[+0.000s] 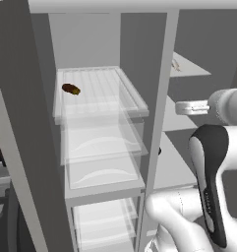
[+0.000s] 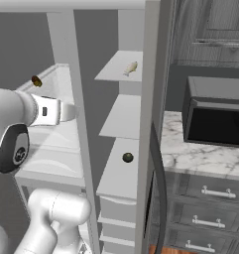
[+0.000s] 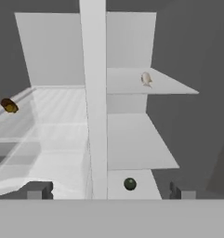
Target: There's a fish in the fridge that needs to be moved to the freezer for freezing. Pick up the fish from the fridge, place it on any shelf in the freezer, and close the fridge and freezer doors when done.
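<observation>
Hand view: fish [image 3: 146, 79] on freezer shelf [image 3: 171, 86]; light, slippery, grasp mid-body. Gripper [image 3: 108, 189] spread, empty.

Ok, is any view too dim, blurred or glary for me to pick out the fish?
No glare or blur. Right base view: even flat light, the fish sharp on the freezer's top shelf. Hand view: the fish small but distinct. Left base view: it sits thin beside the divider, in shade. The clear fridge shelf looks washed out.
</observation>
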Motion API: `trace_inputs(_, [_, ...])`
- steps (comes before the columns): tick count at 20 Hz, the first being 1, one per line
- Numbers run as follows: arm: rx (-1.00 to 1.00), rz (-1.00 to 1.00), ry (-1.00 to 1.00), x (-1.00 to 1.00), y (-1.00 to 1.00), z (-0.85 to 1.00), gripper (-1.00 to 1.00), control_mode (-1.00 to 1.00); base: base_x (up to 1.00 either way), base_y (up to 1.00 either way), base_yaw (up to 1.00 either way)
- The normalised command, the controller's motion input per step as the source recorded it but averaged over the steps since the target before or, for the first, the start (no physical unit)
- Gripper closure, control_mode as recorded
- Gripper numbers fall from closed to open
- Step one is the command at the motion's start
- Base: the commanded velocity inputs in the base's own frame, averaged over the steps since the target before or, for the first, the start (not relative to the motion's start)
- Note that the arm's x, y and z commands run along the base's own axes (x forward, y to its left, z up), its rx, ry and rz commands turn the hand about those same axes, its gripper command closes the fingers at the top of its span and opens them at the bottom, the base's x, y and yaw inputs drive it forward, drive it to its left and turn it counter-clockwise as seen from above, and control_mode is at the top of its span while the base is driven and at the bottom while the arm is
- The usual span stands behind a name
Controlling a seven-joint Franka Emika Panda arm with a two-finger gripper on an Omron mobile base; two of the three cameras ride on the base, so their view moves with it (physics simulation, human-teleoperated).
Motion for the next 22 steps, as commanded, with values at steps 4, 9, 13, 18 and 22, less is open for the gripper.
trace_inputs(4, [0.0, -0.06, 0.0, -0.33, 0.23, 0.0, -1.0, -1.0, 0.0, 0.0, 0.0])
trace_inputs(9, [0.01, 0.02, 0.04, -0.11, 0.0, -0.09, -1.0, -1.0, 0.0, 0.0, 0.0])
trace_inputs(13, [0.0, 0.07, 0.01, -0.29, 0.04, -0.12, -1.0, 1.0, -0.17, 0.02, 0.04])
trace_inputs(18, [0.0, 0.0, 0.0, 0.0, 0.0, 0.0, -1.0, 1.0, -0.72, 0.17, 0.14])
trace_inputs(22, [0.0, 0.0, 0.0, 0.0, 0.0, 0.0, -1.0, 1.0, -0.4, 0.42, 0.1])
